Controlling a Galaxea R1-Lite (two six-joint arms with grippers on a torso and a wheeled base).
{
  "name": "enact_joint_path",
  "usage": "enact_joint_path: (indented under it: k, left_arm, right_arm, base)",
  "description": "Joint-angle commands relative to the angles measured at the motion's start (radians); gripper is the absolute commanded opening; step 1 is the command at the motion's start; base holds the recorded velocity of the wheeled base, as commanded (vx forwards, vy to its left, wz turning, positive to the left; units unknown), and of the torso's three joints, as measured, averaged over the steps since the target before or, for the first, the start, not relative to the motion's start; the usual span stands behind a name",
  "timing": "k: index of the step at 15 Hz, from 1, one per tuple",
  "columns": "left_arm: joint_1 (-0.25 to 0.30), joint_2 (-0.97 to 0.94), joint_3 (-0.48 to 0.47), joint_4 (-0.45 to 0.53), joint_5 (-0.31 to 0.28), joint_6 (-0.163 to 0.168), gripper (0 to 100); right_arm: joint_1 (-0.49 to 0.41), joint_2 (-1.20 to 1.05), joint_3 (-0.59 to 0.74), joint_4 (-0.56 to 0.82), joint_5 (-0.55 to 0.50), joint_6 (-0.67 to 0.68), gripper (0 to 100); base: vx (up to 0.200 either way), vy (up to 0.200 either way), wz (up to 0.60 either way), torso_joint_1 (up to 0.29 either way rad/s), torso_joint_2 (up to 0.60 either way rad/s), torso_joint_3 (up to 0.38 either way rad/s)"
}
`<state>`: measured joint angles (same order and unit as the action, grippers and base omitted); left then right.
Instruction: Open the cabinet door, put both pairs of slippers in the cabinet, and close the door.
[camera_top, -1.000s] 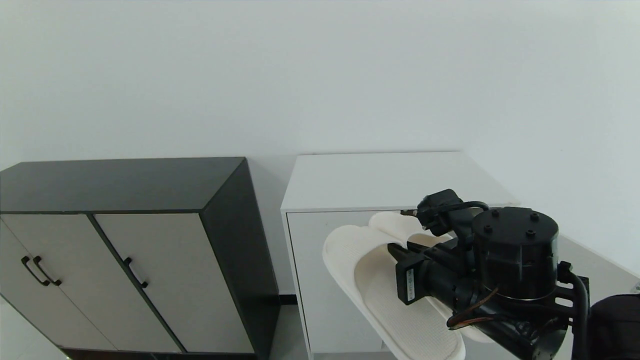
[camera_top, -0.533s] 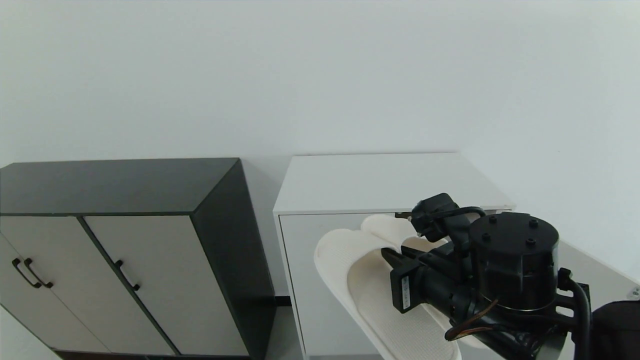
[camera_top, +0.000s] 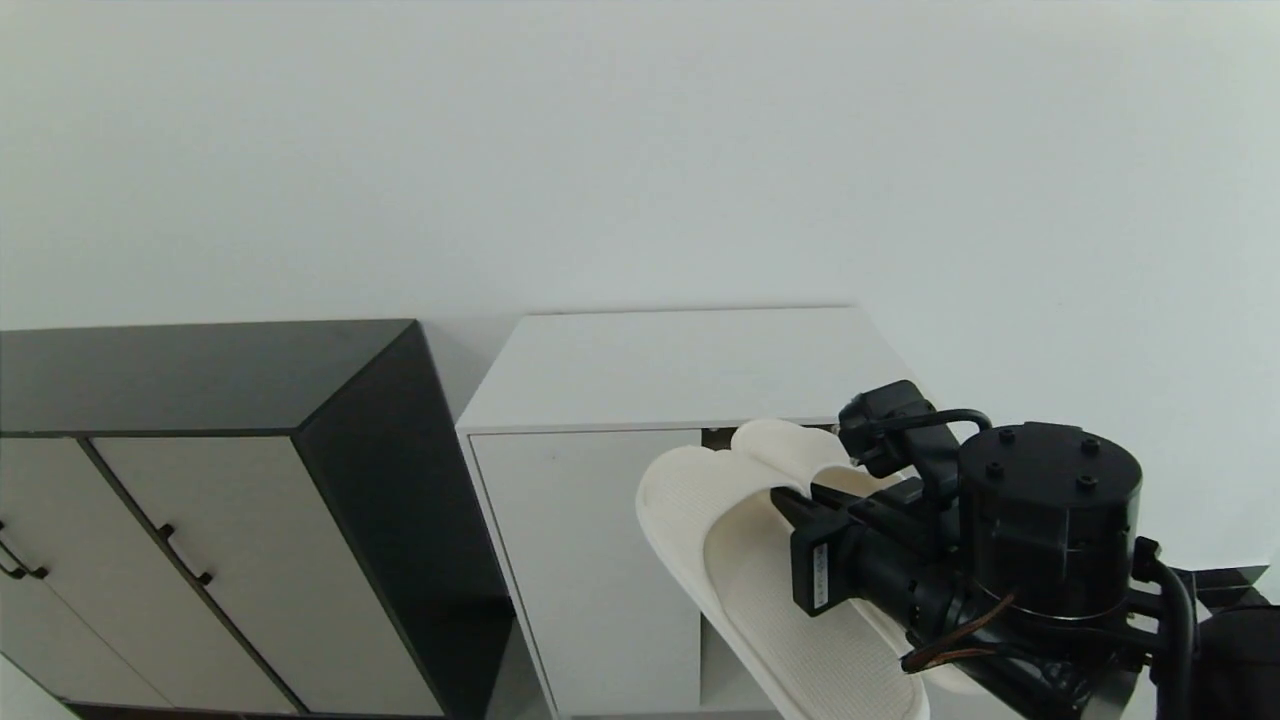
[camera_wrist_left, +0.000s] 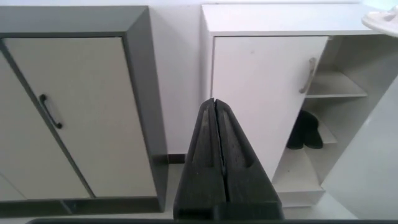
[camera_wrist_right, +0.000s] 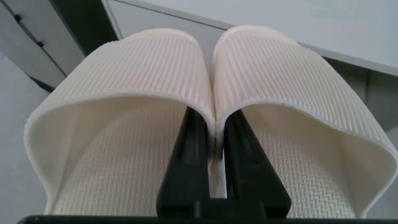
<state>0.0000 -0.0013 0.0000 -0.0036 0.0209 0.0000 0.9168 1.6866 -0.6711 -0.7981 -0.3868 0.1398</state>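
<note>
Slippers (camera_wrist_right: 149, 68), cream, ribbed, round-toed, straps pinched in right claw (camera_wrist_right: 214, 143)

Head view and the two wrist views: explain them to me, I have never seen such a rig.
This is a two-armed robot on wheels. The wide picture comes from a camera on its head; the other two come from cameras on its wrists. The right gripper is shut on a pair of white slippers, pinching their inner edges together, in the air before the white cabinet. The left gripper is shut and empty. The left wrist view shows the white cabinet's right side open, with dark shoes on a shelf inside. A black cabinet with pale doors stands beside it, closed.
</note>
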Motion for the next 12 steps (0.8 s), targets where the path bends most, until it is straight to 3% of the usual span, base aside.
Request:
enact_joint_path:
  k: [1,4,12]
  left_arm:
    - [0.0,0.001,0.0,0.001,0.001,0.0,0]
    - [0.0,0.001,0.0,0.001,0.001,-0.002,0]
    - [0.0,0.001,0.0,0.001,0.001,0.0,0]
  right_arm:
    - [0.001,0.002,0.004,-0.001,0.0,0.0,0]
    - [-0.003,-0.002,0.041,-0.055,0.017,-0.012,0]
    - [-0.016,-0.001,0.068,-0.061,0.019,-0.049,0]
  base:
    - [0.0,-0.2,0.0,-0.002,0.0,0.007]
    - [0.0,-0.2,0.0,-0.001,0.0,-0.001]
    - [0.0,0.0,0.0,0.0,0.0,0.0]
